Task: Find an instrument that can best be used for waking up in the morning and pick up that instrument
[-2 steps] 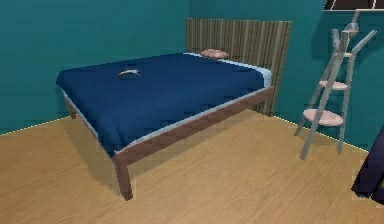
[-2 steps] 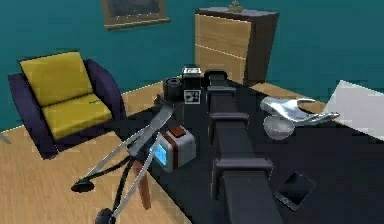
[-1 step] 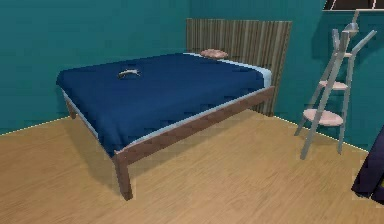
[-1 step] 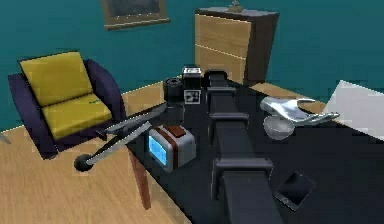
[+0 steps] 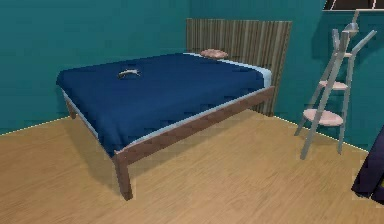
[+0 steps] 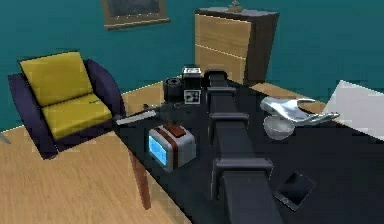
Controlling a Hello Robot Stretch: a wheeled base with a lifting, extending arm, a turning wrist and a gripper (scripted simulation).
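Forward view: teal walls, plank wood floor (image 5: 200, 190). Bed (image 5: 160, 95) has a smooth navy cover, wood frame and striped headboard. Pale ladder shelf (image 5: 335, 85) at the view's right.

Arm side view: dark matte tabletop (image 6: 330, 165), arm (image 6: 235, 140) a square bar across it. Alarm clock (image 6: 172, 145), a small box with a cyan face, stands on the table left of the arm. Gripper (image 6: 140, 114) beyond it; jaw state and load: can't tell. Round metal bowl (image 6: 278, 127) right of the arm. Yellow-cushioned armchair (image 6: 65, 95) past the table.

A small white box (image 6: 172, 146) with cyan face and brown top stands upright on the dark table (image 6: 335, 160).
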